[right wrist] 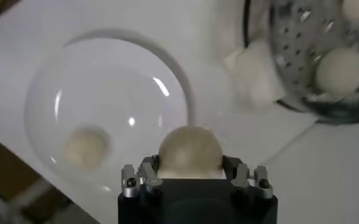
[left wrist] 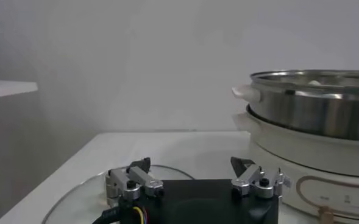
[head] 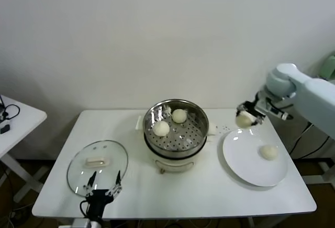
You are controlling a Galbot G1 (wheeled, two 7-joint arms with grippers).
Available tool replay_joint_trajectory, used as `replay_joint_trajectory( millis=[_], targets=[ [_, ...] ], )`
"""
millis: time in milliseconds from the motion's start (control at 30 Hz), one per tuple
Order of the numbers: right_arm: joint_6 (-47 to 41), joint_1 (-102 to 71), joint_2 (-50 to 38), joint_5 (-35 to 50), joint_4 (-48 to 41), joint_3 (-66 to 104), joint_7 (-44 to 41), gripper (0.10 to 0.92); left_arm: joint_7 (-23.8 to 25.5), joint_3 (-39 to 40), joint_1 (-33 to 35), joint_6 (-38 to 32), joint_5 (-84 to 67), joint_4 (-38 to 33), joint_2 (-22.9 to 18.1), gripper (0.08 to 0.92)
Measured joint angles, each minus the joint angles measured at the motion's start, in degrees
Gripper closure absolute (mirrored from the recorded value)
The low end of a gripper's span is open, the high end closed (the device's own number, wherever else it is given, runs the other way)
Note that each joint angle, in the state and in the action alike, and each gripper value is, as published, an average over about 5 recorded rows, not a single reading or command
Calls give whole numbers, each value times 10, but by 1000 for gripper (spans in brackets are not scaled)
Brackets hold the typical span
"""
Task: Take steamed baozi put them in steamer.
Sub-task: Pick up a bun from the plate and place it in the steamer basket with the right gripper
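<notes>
The steamer (head: 199,115), a shiny perforated steel basket on a cream pot, stands mid-table with two baozi (head: 161,128) (head: 179,116) inside. My right gripper (head: 245,119) is shut on a third baozi (head: 243,119) and holds it in the air above the white plate's far-left rim, right of the steamer. In the right wrist view this baozi (right wrist: 189,152) sits between the fingers. A fourth baozi (head: 269,152) lies on the white plate (head: 246,165). My left gripper (head: 103,185) is open and parked low at the table's front left, over the glass lid.
A flat glass lid (head: 78,167) lies at the front left of the white table. A second small white table (head: 18,118) stands off to the left. In the left wrist view the steamer (left wrist: 313,112) rises to the right of the open gripper (left wrist: 194,176).
</notes>
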Motion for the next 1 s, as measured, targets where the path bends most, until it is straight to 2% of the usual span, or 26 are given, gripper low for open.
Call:
replay_joint_trajectory(
  millis=[433,1000],
  targets=[
    [33,56,92,-28,88,-41,-1,346,0,6,2,4,-1,2,0,177],
    [54,0,233,-48,58,-73,0,355,-2,6,9,13,-6,7,10,177]
  ],
)
